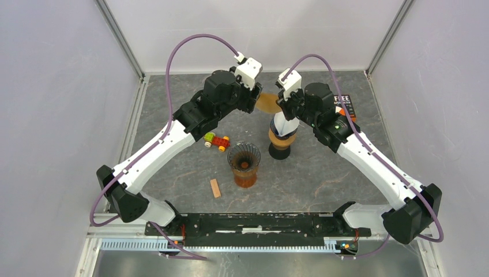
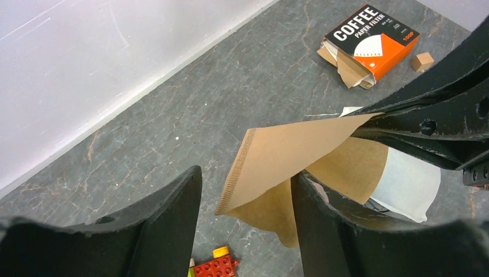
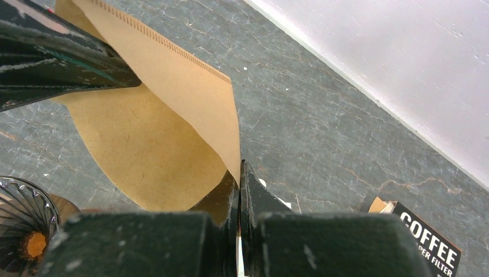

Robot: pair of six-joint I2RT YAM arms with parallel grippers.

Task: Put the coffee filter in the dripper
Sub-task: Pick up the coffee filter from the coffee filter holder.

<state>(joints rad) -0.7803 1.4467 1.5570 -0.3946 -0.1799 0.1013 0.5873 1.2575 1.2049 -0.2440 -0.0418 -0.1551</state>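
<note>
We hold the brown coffee filter (image 3: 161, 133) aloft, our right gripper (image 3: 239, 173) pinched on 1 corner. Our left gripper (image 2: 245, 173) straddles its edge, fingers spread, possibly touching it. The dripper (image 1: 244, 164) stands nearer us, apart.

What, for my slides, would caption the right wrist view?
Right pincer shut on a brown coffee filter, with the dripper at lower left.

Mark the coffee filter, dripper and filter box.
coffee filter (image 2: 288, 153): left wrist view, flat brown face.
dripper (image 1: 244, 157): top external view, ribbed cone.
coffee filter box (image 2: 375, 43): left wrist view, printed top face.
</note>
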